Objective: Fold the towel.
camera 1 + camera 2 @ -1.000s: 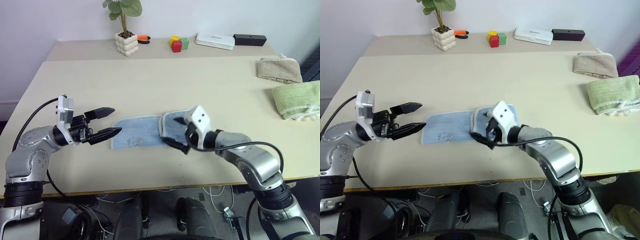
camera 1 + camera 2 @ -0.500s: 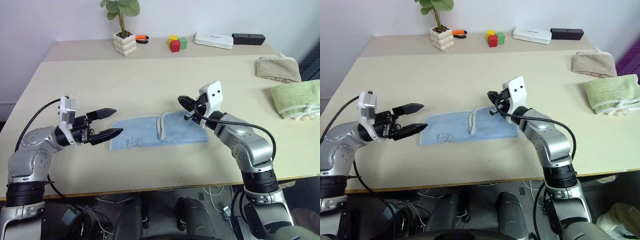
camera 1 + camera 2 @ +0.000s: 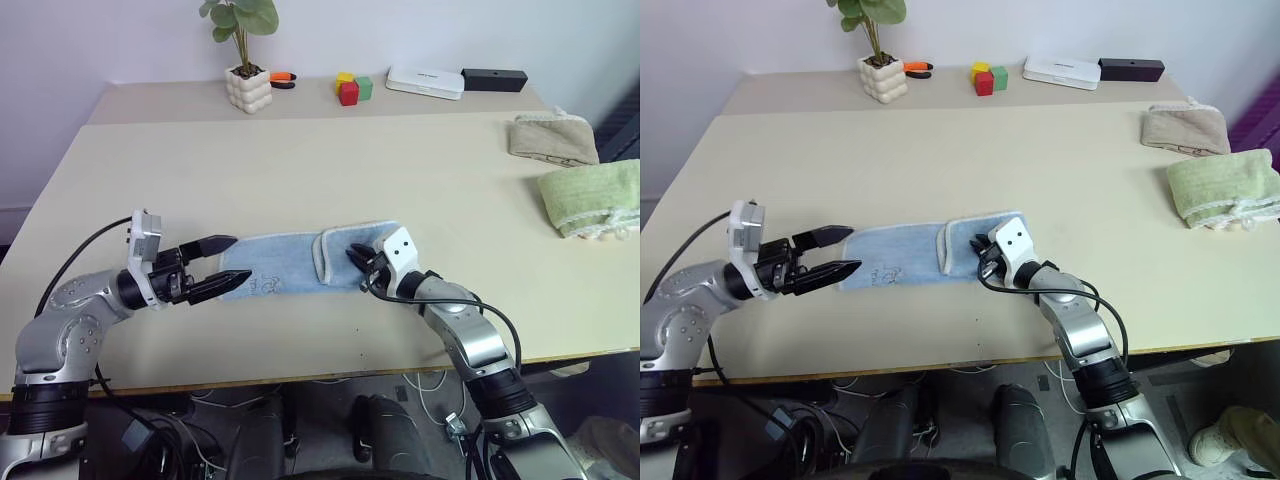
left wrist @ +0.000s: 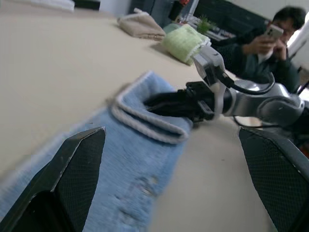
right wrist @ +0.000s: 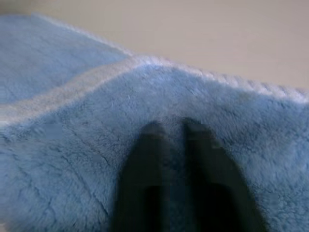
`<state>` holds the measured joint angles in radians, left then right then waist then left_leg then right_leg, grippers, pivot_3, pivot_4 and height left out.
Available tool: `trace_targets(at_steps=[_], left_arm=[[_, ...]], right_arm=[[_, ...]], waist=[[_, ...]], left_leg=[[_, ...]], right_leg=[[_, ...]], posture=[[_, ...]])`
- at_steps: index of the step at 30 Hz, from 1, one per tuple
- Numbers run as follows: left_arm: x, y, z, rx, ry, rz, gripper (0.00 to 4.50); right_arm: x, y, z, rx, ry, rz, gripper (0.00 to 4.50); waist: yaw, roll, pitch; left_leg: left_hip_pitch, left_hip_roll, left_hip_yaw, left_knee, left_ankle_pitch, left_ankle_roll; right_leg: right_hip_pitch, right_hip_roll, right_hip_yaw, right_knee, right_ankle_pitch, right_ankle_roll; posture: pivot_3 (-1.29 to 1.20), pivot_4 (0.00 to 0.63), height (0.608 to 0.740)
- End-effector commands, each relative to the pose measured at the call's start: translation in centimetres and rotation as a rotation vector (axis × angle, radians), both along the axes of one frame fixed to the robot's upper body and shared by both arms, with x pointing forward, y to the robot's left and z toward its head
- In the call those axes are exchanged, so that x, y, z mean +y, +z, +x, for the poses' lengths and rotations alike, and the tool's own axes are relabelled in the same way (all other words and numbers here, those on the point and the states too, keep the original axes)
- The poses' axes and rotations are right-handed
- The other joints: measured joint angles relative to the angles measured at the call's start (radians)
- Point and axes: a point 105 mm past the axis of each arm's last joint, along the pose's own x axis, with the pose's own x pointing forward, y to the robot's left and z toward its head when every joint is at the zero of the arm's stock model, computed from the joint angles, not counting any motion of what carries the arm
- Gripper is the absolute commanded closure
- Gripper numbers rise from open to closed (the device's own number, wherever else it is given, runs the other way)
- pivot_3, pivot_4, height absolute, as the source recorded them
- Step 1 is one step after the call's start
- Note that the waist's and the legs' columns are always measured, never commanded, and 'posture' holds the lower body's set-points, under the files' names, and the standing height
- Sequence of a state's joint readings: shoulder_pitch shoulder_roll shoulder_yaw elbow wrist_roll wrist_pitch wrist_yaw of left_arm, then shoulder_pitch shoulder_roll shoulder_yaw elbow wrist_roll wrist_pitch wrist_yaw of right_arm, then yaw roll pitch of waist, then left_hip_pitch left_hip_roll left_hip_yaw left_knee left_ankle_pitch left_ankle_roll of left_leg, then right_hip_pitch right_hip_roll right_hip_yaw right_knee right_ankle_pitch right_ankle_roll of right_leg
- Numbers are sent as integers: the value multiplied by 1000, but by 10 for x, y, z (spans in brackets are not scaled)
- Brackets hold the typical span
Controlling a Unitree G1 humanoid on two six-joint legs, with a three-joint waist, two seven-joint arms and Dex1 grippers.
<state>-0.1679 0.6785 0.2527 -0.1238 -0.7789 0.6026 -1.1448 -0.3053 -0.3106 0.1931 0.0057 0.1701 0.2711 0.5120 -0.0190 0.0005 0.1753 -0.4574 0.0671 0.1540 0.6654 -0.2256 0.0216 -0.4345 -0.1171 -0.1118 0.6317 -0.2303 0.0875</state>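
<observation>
The light blue towel [image 3: 280,268] lies flat near the table's front edge. Its right end is folded over into a doubled flap [image 3: 338,248] with pale trim. My right gripper [image 3: 357,257] rests low on that flap. In the right wrist view its fingers [image 5: 145,179] press on the terry with only a narrow gap between them and grip nothing. My left gripper [image 3: 240,259] hovers wide open at the towel's left end, over the small dark print [image 3: 266,283]. The left wrist view looks across the towel [image 4: 140,164] to the right gripper [image 4: 166,102].
A beige folded towel [image 3: 553,140] and a green folded towel [image 3: 590,198] sit at the right edge. A potted plant [image 3: 251,88], coloured blocks [image 3: 353,88], a white box [image 3: 428,81] and a black box [image 3: 495,79] line the back. A person [image 4: 260,48] sits beyond the table.
My right gripper came down onto the flap and closed from wide open to a narrow gap. The left gripper sank a little and stayed open.
</observation>
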Motion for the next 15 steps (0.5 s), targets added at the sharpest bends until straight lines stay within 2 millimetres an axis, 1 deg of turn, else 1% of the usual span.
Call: trace_targets(at_steps=[1, 2, 4, 5, 8, 11, 12, 14, 15], left_arm=[[-5, 9, -7, 86, 16, -92, 0], [-6, 7, -8, 122, 44, -120, 0], [-9, 6, -18, 181, 52, -159, 0], [-10, 4, -21, 202, 65, -160, 0], [-12, 4, -27, 215, 103, -165, 0], [-15, 4, -32, 283, 191, -259, 0], [-14, 0, -33, 312, 220, -265, 0], [-10, -13, -37, 390, 276, -256, 0], [-6, -24, -38, 462, 326, -243, 0]], right_arm=[[7, 27, 1, -74, 32, 50, 1758], [7, 36, 0, -87, 49, 74, 1234], [5, 51, -1, -120, 70, 85, 195], [3, 56, -2, -125, 76, 86, 37], [-4, 68, -2, -143, 79, 79, 37], [-25, 94, -9, -166, 126, 43, 37], [-30, 100, -15, -163, 165, 17, 37], [-36, 103, -34, -186, 285, -84, 37], [-41, 105, -39, -215, 313, -135, 37]], waist=[[0, 0, 0], [1, 0, 0], [0, 0, 0], [0, 0, 0], [4, 0, 0], [9, 0, 0], [9, 0, 0], [9, 0, 0], [8, 0, 0]], left_leg=[[0, 0, 0, 0, 0, 0], [0, 0, 0, 0, 0, 0], [0, 0, -1, 0, 0, 0], [0, 0, -1, 0, 0, 0], [0, 0, -2, 0, 0, 0], [0, 0, -2, 0, 0, 0], [0, 0, -3, 1, 0, 1], [0, 0, -3, 1, -4, 7], [0, 0, -3, 1, -4, 7]], right_leg=[[0, 0, 0, 0, 0, 0], [0, 0, 0, 0, 0, 0], [0, 0, 0, 0, 0, 0], [0, 0, 0, 0, 0, 0], [0, 0, 0, 0, 0, 0], [1, -2, 0, 0, 0, 0], [2, -2, 0, 0, 0, -1], [2, -2, 0, -1, -1, -1], [2, -2, 0, -1, -1, -2]], posture=[[0, 150, 740], [0, 150, 740], [0, 150, 740], [0, 150, 740], [0, 150, 740], [0, 150, 740], [0, 150, 740], [0, 150, 740], [0, 150, 740]])
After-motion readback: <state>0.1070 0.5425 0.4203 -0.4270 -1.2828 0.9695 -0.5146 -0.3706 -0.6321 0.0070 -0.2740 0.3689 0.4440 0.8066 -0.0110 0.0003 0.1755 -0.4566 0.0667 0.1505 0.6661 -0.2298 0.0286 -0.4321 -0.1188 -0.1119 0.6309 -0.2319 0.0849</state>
